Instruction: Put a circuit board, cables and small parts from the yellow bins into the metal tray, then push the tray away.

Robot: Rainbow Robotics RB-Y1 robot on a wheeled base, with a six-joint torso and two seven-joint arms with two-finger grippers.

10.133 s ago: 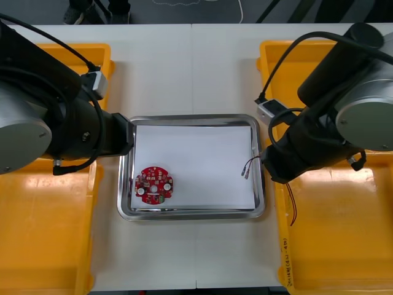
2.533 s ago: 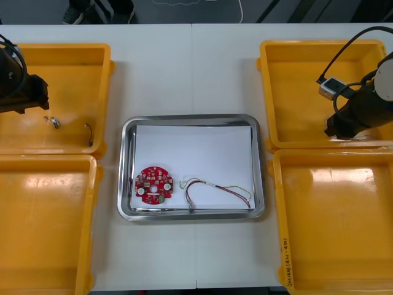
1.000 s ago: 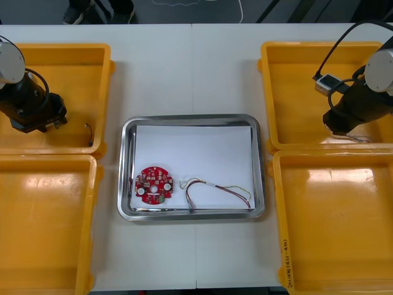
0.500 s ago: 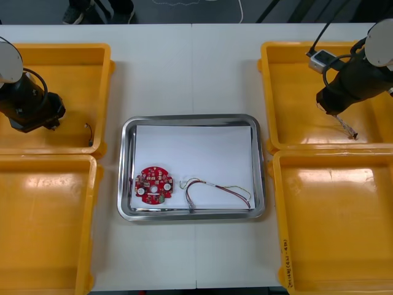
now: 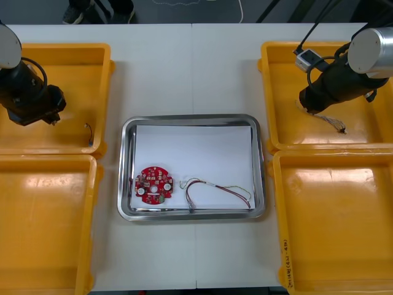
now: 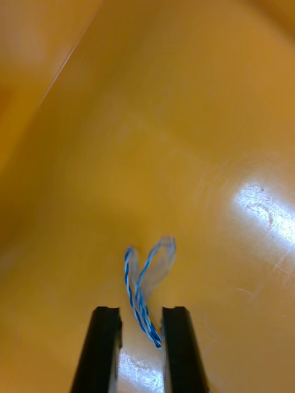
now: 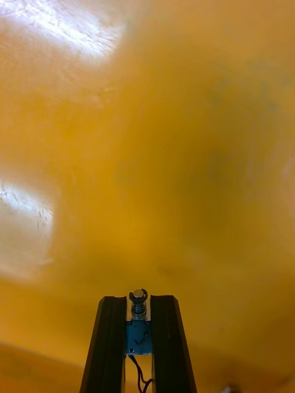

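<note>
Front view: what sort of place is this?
Probably an electronics kitting bench: yellow bins flank a metal tray holding a red circuit board and cable; left gripper and right gripper pick from bins.

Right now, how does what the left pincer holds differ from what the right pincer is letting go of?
The left pincer is shut on a small metal part: short, rigid, its tip just past the fingertips. The right pincer is opening around a twisted blue and white cable: limp, looping well beyond the fingertips. The small metal part has a blue body; the cable is thin throughout. Both are over yellow bins.
</note>
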